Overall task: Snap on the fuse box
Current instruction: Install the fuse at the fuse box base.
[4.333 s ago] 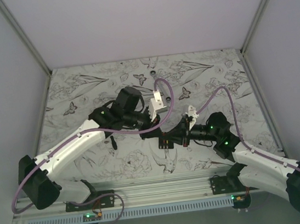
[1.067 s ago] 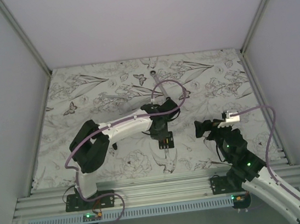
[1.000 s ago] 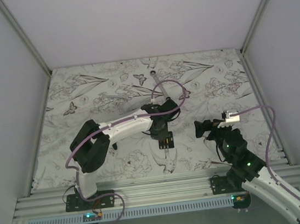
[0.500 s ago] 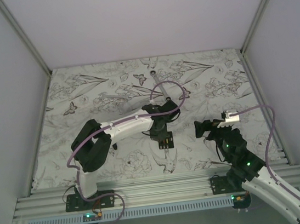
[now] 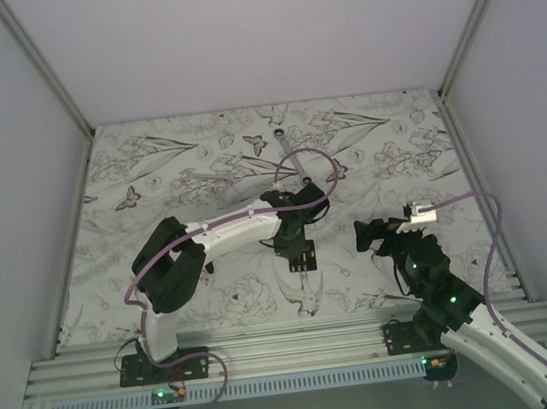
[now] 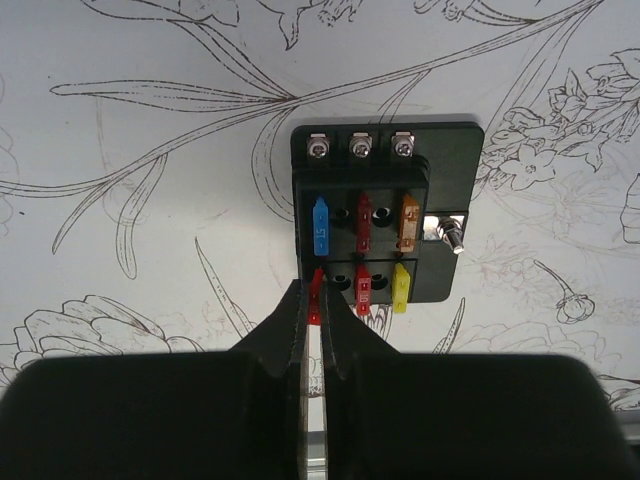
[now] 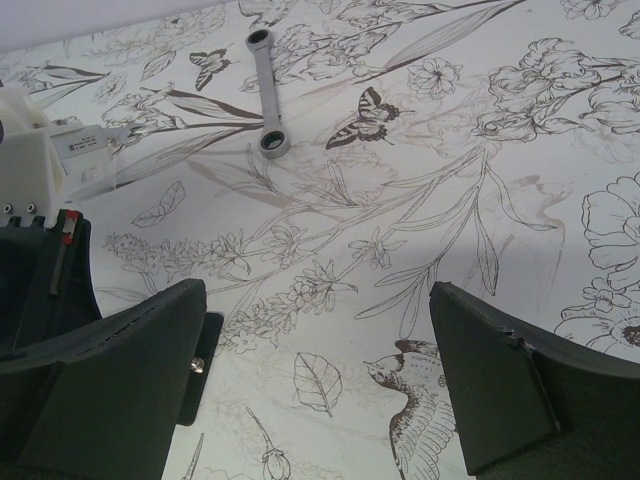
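Note:
The fuse box (image 6: pixel 385 210) is a black block lying flat on the patterned table, its top uncovered. It shows three screws and a row of blue, red, orange and yellow fuses. My left gripper (image 6: pixel 315 300) is shut on a red fuse (image 6: pixel 316 290) at the box's near left slot. From above, the fuse box (image 5: pixel 302 257) sits just below the left gripper (image 5: pixel 293 238). My right gripper (image 7: pixel 315 370) hangs wide open over bare table to the right of the box. A corner of the fuse box (image 7: pixel 207 350) shows behind its left finger.
A silver wrench (image 7: pixel 266 95) lies farther back on the table, seen from above as the wrench (image 5: pixel 284 143) under the left arm's purple cable. The left arm's white wrist (image 7: pixel 40 160) stands at the left of the right wrist view. Walls close in the table.
Over the last second the left arm's elbow has drifted a little right while its gripper stayed at the box. Since the oldest frame the right arm has pulled back from the box.

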You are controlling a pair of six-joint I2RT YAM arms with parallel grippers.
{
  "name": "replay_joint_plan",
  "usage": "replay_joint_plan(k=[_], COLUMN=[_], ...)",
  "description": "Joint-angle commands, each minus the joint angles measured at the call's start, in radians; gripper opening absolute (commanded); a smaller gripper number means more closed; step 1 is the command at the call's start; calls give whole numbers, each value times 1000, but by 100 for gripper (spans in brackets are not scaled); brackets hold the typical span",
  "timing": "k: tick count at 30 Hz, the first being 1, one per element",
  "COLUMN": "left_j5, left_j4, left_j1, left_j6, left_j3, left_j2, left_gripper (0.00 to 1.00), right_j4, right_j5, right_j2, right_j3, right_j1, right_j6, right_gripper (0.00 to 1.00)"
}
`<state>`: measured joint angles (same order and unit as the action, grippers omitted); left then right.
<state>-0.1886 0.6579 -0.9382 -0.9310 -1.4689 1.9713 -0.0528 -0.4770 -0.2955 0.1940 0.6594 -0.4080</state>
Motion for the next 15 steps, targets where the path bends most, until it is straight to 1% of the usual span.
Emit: replay_joint_plan(k=[1,10,15], left_j5=[-6,-30,-74], left_j4=[54,77,143], left_j1=[-11,-18,-42], left_j6=[-14,2,17], left_j3=[-8,-15,-72], left_j2=[43,80,135], left_gripper=[0,0,0], right_j4=[28,31,36], right_j5=[-2,5,12], right_j2=[-5,-12,-25], right_j3=[-6,-5,-5], right_j1=[-5,-6,-4], right_j6=[-16,-15,-15], right_gripper=[100,100,100])
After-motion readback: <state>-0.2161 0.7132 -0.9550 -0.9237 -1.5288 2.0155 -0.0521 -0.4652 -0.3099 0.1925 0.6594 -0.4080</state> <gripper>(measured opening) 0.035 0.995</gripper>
